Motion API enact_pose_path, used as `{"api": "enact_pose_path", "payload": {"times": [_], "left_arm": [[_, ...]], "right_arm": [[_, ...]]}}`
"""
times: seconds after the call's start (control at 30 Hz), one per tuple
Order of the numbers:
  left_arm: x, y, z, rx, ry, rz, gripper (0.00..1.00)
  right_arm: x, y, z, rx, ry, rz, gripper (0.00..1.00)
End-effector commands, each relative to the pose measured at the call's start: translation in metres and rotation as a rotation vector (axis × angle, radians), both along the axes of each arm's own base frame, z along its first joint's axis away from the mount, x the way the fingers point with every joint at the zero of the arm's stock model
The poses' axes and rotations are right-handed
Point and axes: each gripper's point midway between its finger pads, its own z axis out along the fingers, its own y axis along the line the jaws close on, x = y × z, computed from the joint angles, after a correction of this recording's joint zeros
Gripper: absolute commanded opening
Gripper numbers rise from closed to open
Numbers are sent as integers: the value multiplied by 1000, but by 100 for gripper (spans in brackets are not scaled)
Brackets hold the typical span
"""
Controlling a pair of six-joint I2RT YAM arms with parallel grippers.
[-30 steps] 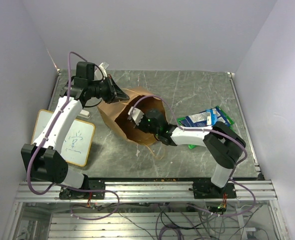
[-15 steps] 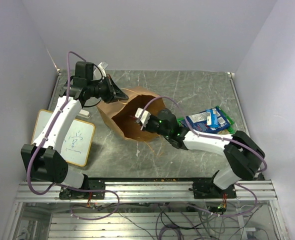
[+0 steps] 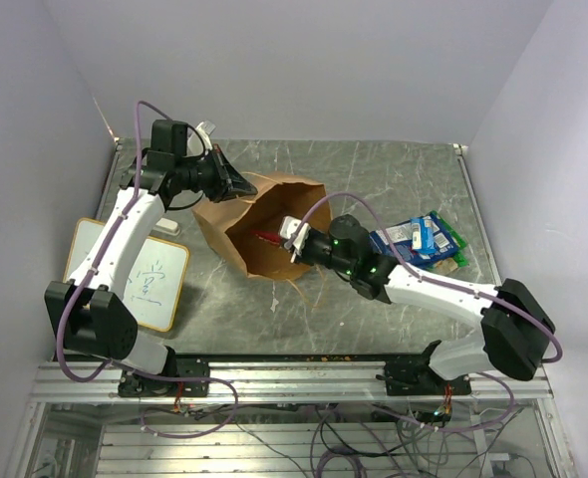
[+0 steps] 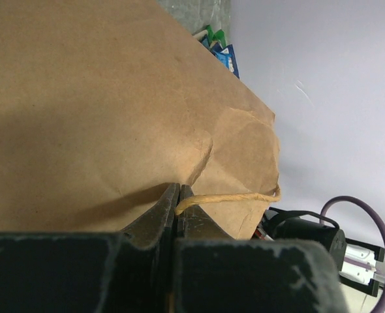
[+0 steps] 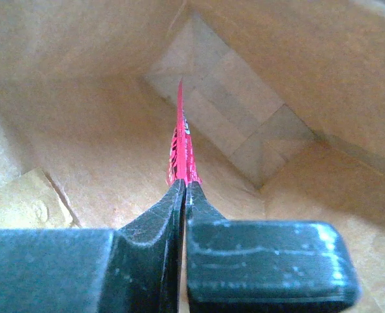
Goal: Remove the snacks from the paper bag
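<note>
The right gripper (image 5: 183, 186) is shut flat on the red packet (image 5: 181, 147), which is held edge-on inside the bag (image 3: 217, 225). The left gripper (image 4: 178, 192) is clamped on the string handle (image 4: 225, 197) at the bag's 11 o'clock rim. Several packets (image 3: 414, 239) are laid on the table at 3 o'clock of the bag. The red packet is not yet withdrawn. The bag's interior, with no other packet seen, is shown by the right wrist view and from above; the outside pile is shown whole only from above.
</note>
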Motion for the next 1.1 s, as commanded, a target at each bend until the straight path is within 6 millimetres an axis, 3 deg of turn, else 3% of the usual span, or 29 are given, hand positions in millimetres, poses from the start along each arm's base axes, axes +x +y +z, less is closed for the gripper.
{"api": "enact_pose_path", "payload": {"times": [0.0, 0.33, 0.5, 0.83, 0.9, 1.07], "left_arm": [[7, 0, 14, -25, -47, -5, 7], [20, 5, 17, -13, -46, 29, 7], [32, 12, 21, -1, -52, 58, 7], [41, 18, 20, -10, -43, 71, 7], [41, 20, 19, -12, -37, 74, 7], [40, 20, 18, -16, -30, 72, 7]], "right_arm": [[0, -2, 39, 47, -43, -6, 0], [0, -20, 105, 69, -123, -56, 0], [0, -41, 137, 64, -155, -124, 0], [15, -124, 180, 34, -226, -434, 0], [19, -145, 182, 19, -233, -504, 0], [33, -204, 164, -43, -209, -663, 0]]}}
